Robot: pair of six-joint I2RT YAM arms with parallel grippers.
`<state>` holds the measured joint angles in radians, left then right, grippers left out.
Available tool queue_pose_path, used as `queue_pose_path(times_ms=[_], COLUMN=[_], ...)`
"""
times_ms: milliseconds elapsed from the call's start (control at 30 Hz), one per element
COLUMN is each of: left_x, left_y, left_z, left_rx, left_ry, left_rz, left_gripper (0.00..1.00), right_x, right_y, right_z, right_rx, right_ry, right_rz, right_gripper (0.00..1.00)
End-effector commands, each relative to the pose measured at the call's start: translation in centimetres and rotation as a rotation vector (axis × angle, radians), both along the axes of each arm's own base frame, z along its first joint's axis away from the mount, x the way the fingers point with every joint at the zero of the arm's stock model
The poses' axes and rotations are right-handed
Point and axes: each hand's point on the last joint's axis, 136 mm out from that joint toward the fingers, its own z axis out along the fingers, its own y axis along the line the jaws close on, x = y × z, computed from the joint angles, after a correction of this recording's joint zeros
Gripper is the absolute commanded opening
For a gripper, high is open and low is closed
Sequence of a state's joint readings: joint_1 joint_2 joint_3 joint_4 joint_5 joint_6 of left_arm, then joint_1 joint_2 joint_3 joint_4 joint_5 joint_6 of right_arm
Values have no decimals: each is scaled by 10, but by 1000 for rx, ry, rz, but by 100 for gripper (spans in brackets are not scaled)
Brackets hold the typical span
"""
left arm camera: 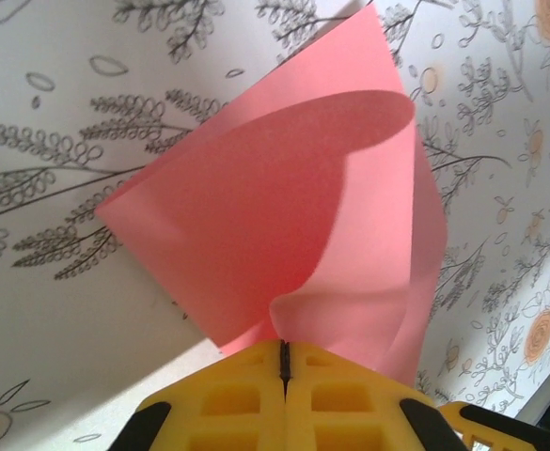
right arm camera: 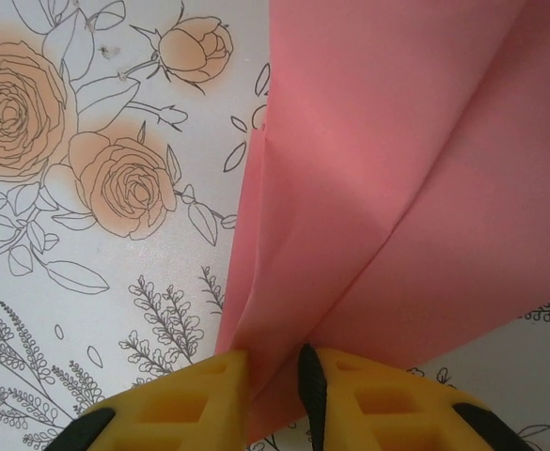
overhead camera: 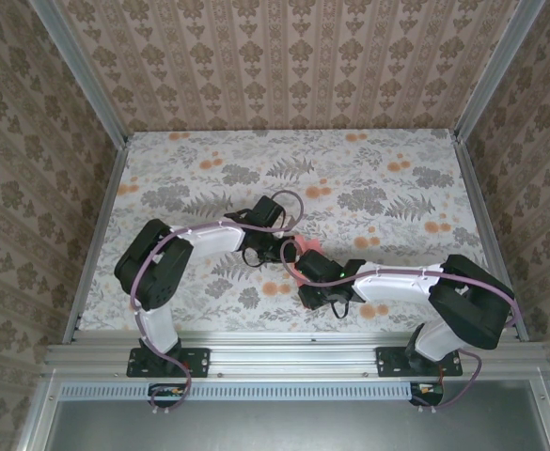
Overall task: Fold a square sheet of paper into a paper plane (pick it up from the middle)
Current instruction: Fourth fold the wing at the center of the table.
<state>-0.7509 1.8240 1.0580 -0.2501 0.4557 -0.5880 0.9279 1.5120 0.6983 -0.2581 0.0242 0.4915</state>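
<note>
The square sheet of paper (overhead camera: 306, 250) is salmon pink and hangs lifted off the table between the two arms, near the middle front. In the left wrist view the sheet (left arm camera: 284, 207) curls up in a loose bend, and my left gripper (left arm camera: 284, 349) is shut on its near edge. My left gripper (overhead camera: 288, 249) meets the sheet from the left. In the right wrist view the sheet (right arm camera: 397, 169) shows a diagonal crease. A folded part of it runs down between the yellow fingers of my right gripper (right arm camera: 275, 376), whose jaws stand a narrow gap apart. My right gripper (overhead camera: 310, 272) sits over part of the sheet.
The table (overhead camera: 387, 178) wears a cloth printed with grey leaves and small orange flowers (right arm camera: 124, 183). Metal rails (overhead camera: 96, 235) and patterned walls close in the left, right and back sides. Both arms (overhead camera: 397, 282) crowd the middle front.
</note>
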Motion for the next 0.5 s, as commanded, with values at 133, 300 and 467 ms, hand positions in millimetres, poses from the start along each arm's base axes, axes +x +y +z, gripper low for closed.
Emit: queue_pose_path(times_ms=[133,300,467], left_x=[-5,0,6], left_y=[18,13,6], left_z=[-15,-20,-18], left_rx=[83,80,68], left_ry=[9,12,3], left_rz=[-16,-29,-33], left_gripper=[0,0,0], right_x=[-13,-13,-17], right_y=[-16,-14,-13], right_z=[-17,-14,-15], right_rx=[-82,-76,-71], right_ry=[24,20,27], right_rz=[28,38,53], right_gripper=[25,25,25])
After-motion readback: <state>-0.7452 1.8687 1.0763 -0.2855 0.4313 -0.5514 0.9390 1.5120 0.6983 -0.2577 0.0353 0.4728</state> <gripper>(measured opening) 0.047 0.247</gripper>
